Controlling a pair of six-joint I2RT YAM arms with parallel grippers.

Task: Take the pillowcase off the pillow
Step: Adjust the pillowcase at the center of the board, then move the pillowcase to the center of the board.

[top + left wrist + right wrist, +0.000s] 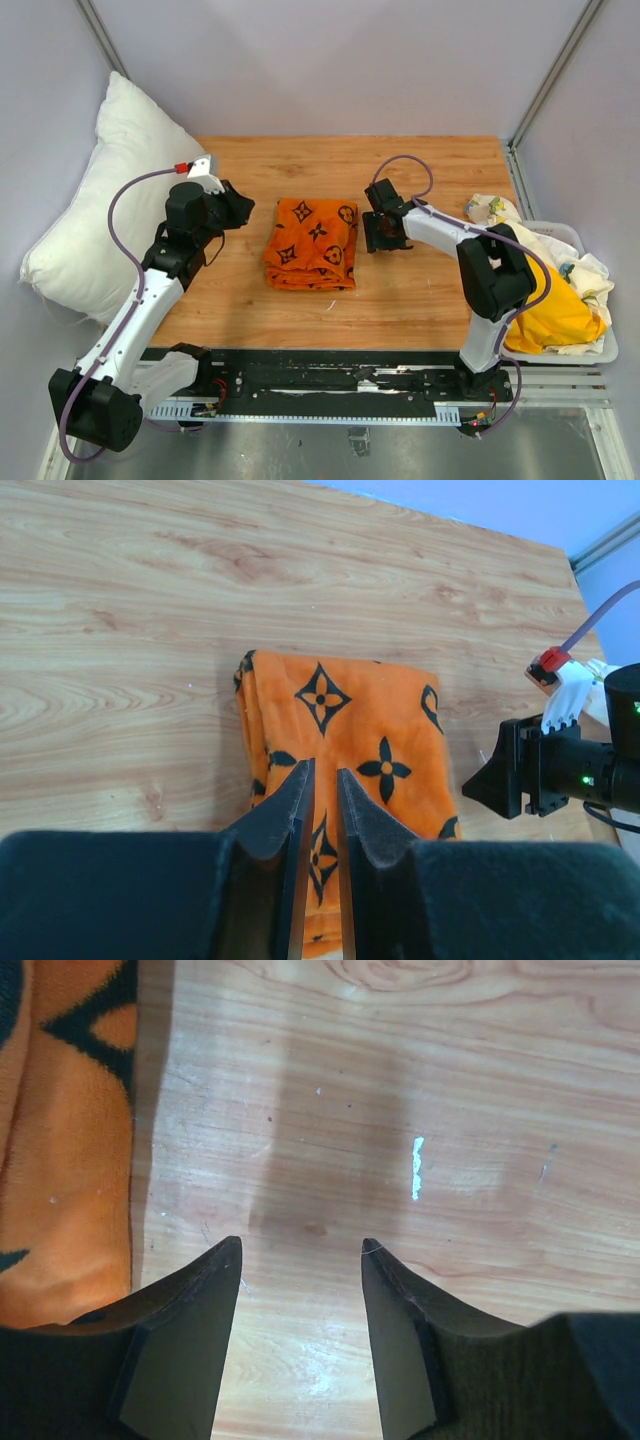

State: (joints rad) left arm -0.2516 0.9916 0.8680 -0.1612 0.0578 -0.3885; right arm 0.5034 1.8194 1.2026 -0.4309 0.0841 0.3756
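The orange pillowcase (312, 243) with black motifs lies folded flat in the middle of the wooden table, empty of the pillow. The white pillow (100, 200) leans bare against the left wall, off the table's left edge. My left gripper (240, 208) hovers left of the pillowcase (360, 730); its jaws (320, 770) stand a narrow slit apart with nothing between them. My right gripper (385, 243) hangs just right of the pillowcase (60, 1160), low over bare wood, open (300, 1245) and holding nothing.
A white basket (603, 352) heaped with yellow and patterned cloths (555, 310) sits off the table's right edge. Grey walls close in the back and sides. The right gripper (520, 780) shows in the left wrist view beyond the pillowcase.
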